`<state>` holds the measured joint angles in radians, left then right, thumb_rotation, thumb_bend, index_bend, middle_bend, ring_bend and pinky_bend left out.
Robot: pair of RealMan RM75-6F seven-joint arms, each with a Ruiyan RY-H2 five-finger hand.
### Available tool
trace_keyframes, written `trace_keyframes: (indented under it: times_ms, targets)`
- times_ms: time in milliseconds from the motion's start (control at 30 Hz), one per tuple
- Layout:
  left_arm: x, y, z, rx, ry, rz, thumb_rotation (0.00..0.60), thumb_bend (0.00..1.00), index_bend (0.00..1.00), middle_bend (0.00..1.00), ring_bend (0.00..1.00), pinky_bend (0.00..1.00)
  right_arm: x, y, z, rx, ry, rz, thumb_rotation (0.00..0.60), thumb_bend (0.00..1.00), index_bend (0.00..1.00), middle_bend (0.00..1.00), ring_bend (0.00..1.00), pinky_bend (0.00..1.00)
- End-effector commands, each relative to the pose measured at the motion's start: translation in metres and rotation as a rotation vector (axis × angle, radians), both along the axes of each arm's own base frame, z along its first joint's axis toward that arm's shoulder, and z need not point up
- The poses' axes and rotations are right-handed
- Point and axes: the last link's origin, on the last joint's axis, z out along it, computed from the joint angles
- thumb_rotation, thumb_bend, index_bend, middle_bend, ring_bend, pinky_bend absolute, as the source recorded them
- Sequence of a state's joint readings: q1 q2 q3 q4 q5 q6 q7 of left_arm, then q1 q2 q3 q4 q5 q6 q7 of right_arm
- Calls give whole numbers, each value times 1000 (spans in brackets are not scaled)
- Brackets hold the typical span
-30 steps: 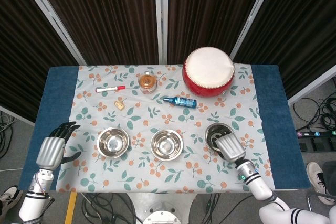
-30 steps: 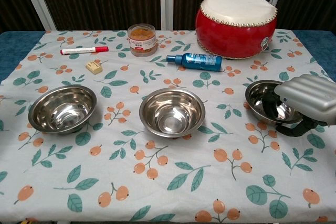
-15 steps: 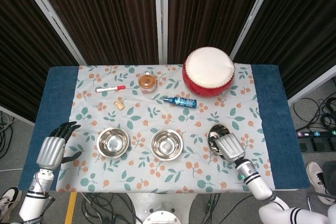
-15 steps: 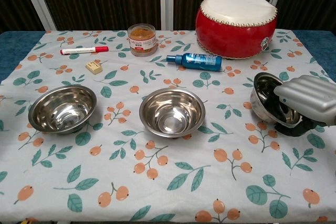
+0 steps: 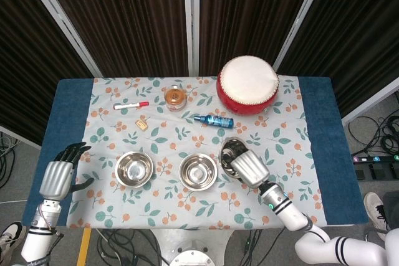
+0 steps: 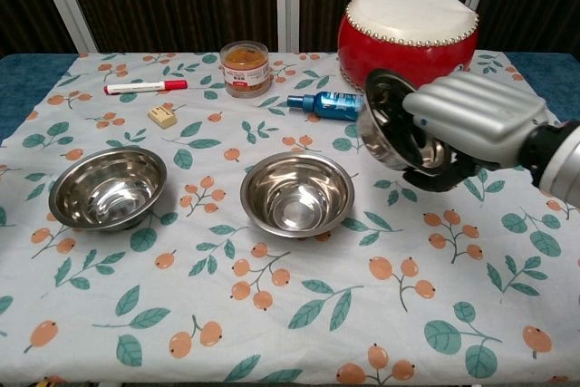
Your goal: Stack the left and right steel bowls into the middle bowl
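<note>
Nearest to the robot, the left hand [image 5: 56, 177] hangs over the blue table edge [image 5: 70, 103], with the fingers apart and nothing in them. The left steel bowl [image 6: 108, 188] and the middle steel bowl [image 6: 296, 193] stand upright on the floral cloth [image 6: 272, 314], well apart from each other. The right hand [image 6: 471, 120] grips the right steel bowl [image 6: 391, 133] by its rim and holds it in the air, tilted so that the opening faces to the right; it is just beside the middle bowl and higher than it. Further back lie a small tan block [image 6: 162, 116], a blue bottle [image 6: 335, 104] on its side, and a red marker [image 6: 145, 87]. A jar [image 6: 245, 67] with orange content stands behind them, and the red drum [image 6: 408, 26] is at the far right.
</note>
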<state>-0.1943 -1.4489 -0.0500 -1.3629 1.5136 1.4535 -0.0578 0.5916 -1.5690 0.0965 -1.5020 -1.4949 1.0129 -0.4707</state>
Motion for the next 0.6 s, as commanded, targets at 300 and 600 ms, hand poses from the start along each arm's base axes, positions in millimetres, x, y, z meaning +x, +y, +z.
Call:
trace_keyframes:
  times_ms: [300,600]
  targets:
    - [-8,-2,6,14,-2,25,600,168,249,264,172,281,46,-1,-42,102,-16,60,600,363,693,598,481,503]
    - [-13,-1,7,13,-6,32,600,168,249,264,172,281,51,0,-46,155,-15,78,600,37,476,461,339,348]
